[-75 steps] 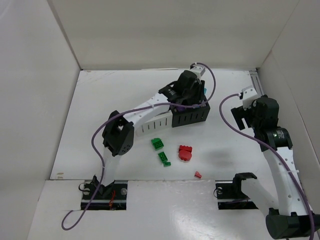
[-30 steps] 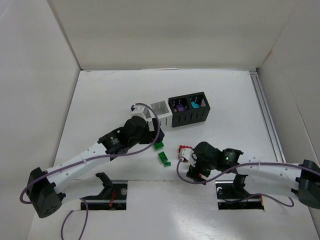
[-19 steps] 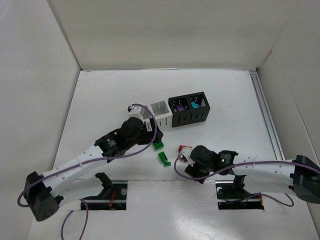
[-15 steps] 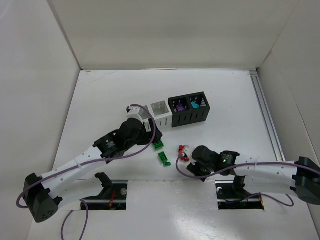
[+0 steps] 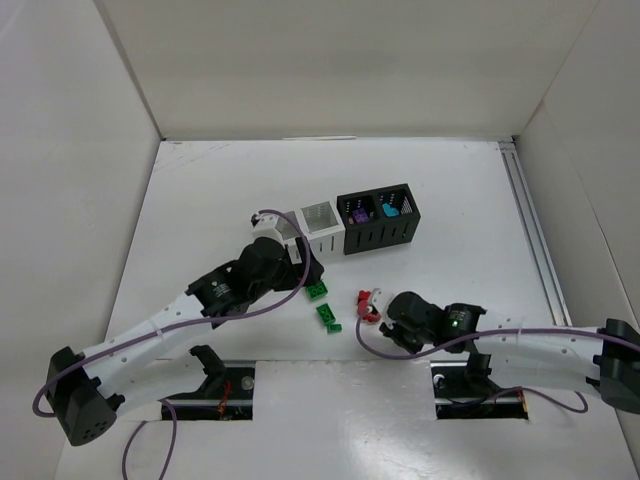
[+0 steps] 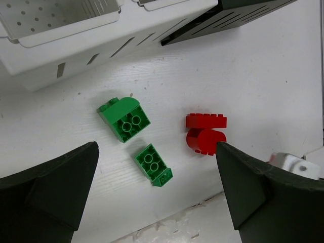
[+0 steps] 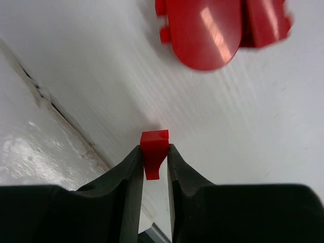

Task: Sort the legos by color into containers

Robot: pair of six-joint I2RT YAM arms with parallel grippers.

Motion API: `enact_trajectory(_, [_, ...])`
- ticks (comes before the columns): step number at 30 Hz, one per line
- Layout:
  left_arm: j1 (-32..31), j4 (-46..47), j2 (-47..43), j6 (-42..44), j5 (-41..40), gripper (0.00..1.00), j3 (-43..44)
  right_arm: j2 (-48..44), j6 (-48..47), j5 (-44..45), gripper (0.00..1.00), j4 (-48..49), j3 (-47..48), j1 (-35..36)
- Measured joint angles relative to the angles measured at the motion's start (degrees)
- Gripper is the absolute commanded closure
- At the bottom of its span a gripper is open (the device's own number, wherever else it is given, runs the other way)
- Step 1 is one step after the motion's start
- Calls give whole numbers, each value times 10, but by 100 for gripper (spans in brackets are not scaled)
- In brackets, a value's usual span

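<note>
My right gripper (image 7: pixel 154 152) is shut on a small red lego (image 7: pixel 154 147), just above the table near its front seam. A larger red lego (image 7: pixel 212 28) lies a little beyond it, also seen from above as the red lego (image 5: pixel 366 304). Two green legos (image 6: pixel 125 119) (image 6: pixel 153 164) lie below my left gripper (image 6: pixel 156 147), which hangs open above them, holding nothing. The black container (image 5: pixel 380 234) holds a purple lego (image 5: pixel 356 211) and a teal lego (image 5: pixel 390 210). The white container (image 5: pixel 320 240) stands against its left side.
White walls close in the table on the left, back and right. A metal rail (image 5: pixel 530 225) runs along the right edge. The arm bases (image 5: pixel 210 385) sit in cut-outs at the near edge. Purple cables trail from both arms.
My right gripper's jaws have closed on the small red lego. The left arm has moved across to above the green legos, and its gripper has opened wider.
</note>
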Motion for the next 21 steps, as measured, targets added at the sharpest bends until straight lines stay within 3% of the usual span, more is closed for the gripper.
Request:
enact_trajectory(3, [0,0,0,-4,0,0,-10,0,-42,10,76,-2,42,0])
enact_trajectory(8, [0,-12,-1,-17,-2,0,-22,39,-131,51,76,12,189,-4])
enact_trajectory(21, [0,-46,-52,-56,-45,0,-59,332,-321,37,75,106,523,-127])
